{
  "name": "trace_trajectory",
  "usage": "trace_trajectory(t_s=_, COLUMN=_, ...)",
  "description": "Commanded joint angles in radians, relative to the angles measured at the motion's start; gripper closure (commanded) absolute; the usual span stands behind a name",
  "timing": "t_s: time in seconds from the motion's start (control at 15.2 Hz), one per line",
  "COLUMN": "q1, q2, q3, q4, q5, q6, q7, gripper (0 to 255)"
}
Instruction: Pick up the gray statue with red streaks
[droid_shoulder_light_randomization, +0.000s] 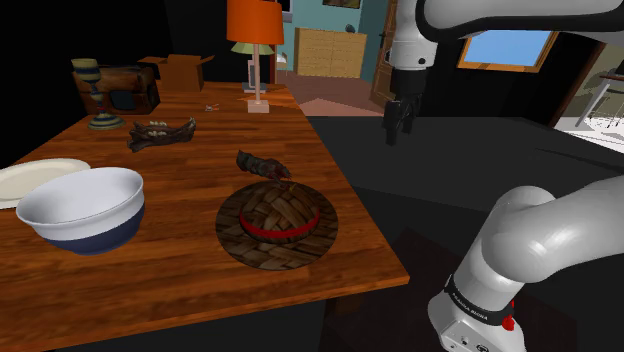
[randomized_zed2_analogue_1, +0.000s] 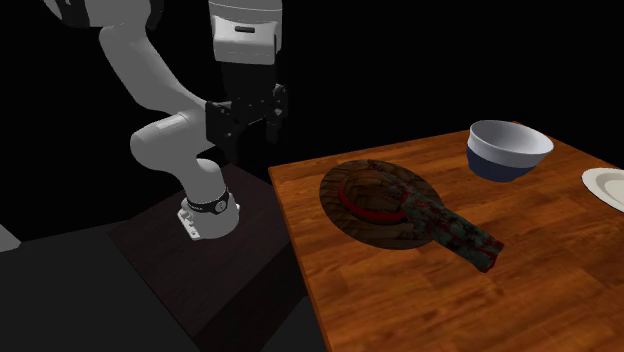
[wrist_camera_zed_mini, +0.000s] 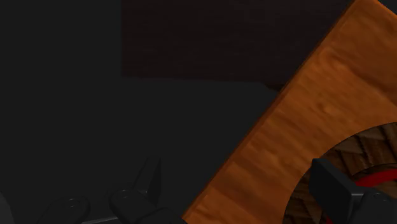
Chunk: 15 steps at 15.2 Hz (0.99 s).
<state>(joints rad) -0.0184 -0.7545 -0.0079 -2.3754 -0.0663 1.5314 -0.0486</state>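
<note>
Gripper (droid_shoulder_light_randomization: 397, 130) well apart from statue (droid_shoulder_light_randomization: 263, 165)

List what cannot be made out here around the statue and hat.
In the second exterior view the statue overlaps the hat; whether they touch is unclear.
In the wrist view the hat is cut off by the edge and partly behind a finger.
The plate is cut off by the second exterior view's right edge.
</note>
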Motion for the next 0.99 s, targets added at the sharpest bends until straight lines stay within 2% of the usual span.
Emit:
trace_trajectory(t_s=0.0, q1=0.000, q2=0.000, q3=0.000, q4=0.000, q5=0.000, q6=0.000, q7=0.000, gripper=0)
trace_trajectory(t_s=0.46, q1=0.023, q2=0.230, q3=0.080, q4=0.101, q5=0.095, q6=0.103, q7=0.149, gripper=0)
trace_trajectory(t_s=0.92, q1=0.041, q2=0.481, q3=0.142, q4=0.264, q5=0.154, q6=0.178, q7=0.283, gripper=0)
